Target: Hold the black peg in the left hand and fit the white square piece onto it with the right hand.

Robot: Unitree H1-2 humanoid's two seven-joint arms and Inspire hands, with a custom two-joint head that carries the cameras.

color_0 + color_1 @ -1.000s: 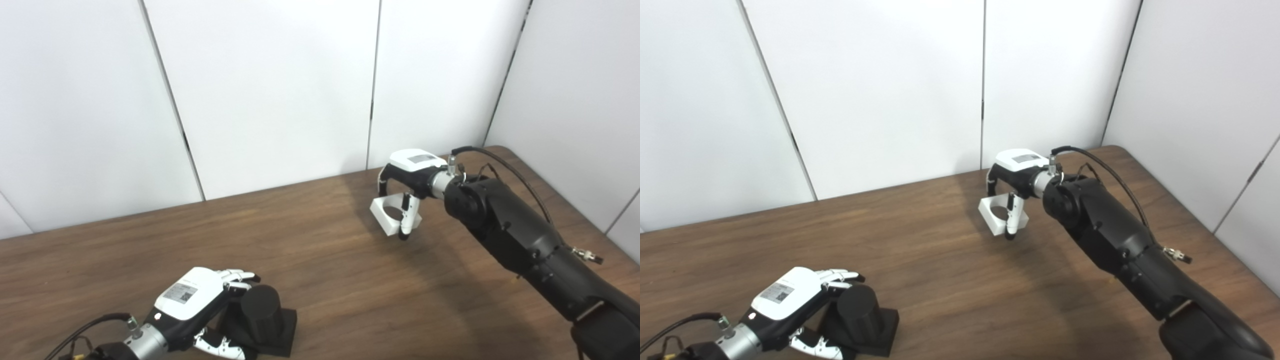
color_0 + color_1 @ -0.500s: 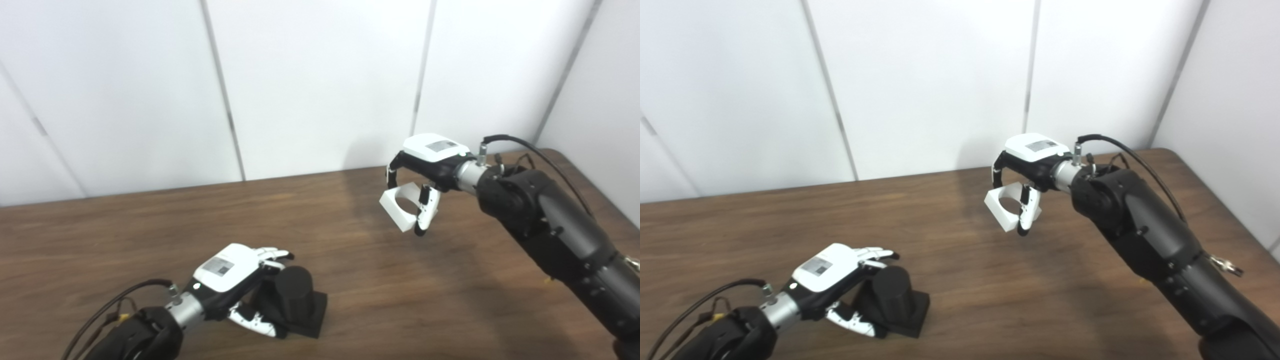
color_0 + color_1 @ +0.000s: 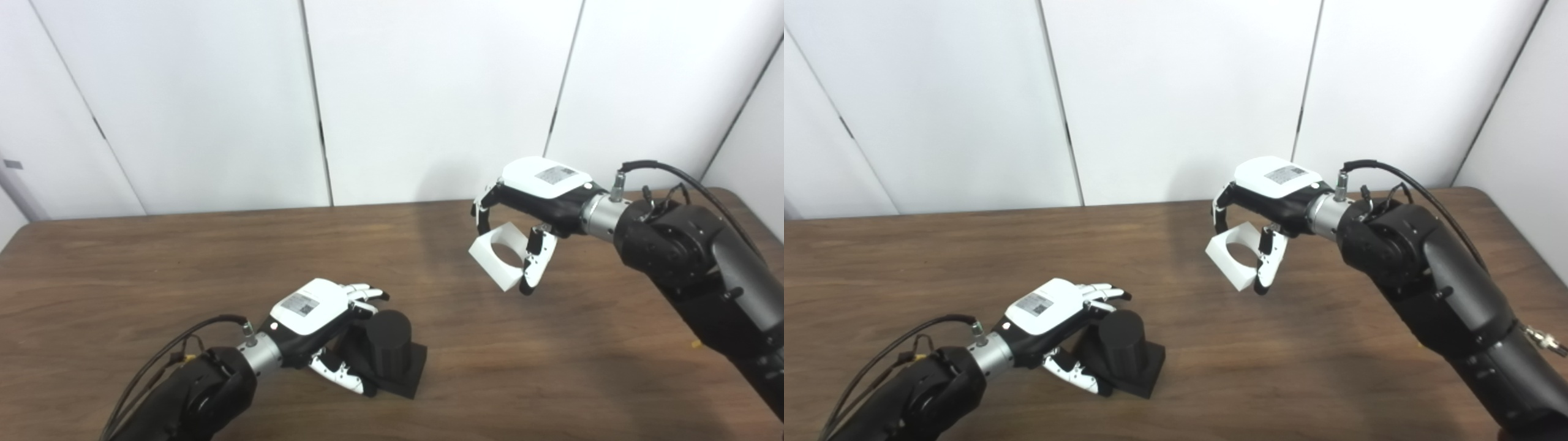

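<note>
The black peg is a short round post on a square black base, standing on the brown table at the front middle. My left hand rests against its left side, fingers stretched out along the far side and thumb against the base. My right hand is shut on the white square piece, which has a round hole, and holds it tilted in the air above the table, up and to the right of the peg. In the right eye view the piece hangs under the right hand.
White wall panels stand behind the table's far edge. The table's right corner lies behind the right arm. Cables run along both forearms.
The camera has swung, shifting the whole picture right. My right hand has lifted the white piece off the table and tilted it. My left hand stays at the peg.
</note>
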